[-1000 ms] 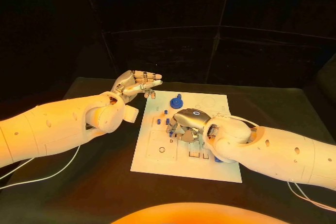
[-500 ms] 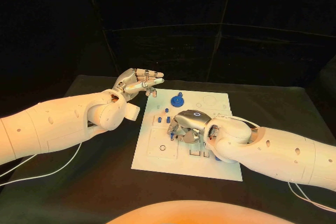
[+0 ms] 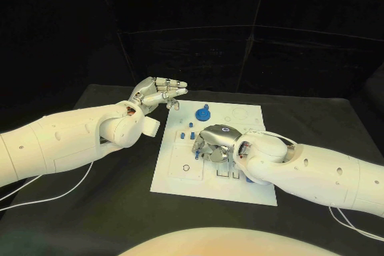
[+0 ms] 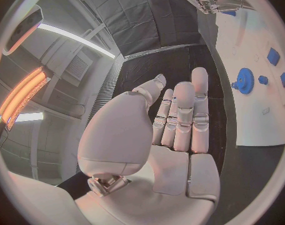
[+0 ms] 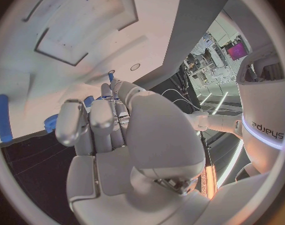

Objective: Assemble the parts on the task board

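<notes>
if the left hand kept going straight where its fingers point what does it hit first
Probably nothing on the table. The left hand hangs raised beside the task board, fingers aimed over its far edge, above the blue gear. Depth is unclear.

The table [image 3: 96,189] is black, with a dull cloth-like top. The white task board [image 3: 180,181] lies flat on it, directly under the right hand [image 3: 215,145] and just beside the raised left hand [image 3: 156,93], on that hand's inner side. A thin white cable [image 3: 56,196] trails across the table below the left arm. Another white cable [image 3: 349,227] lies on the table under the right arm, near the front corner.
</notes>
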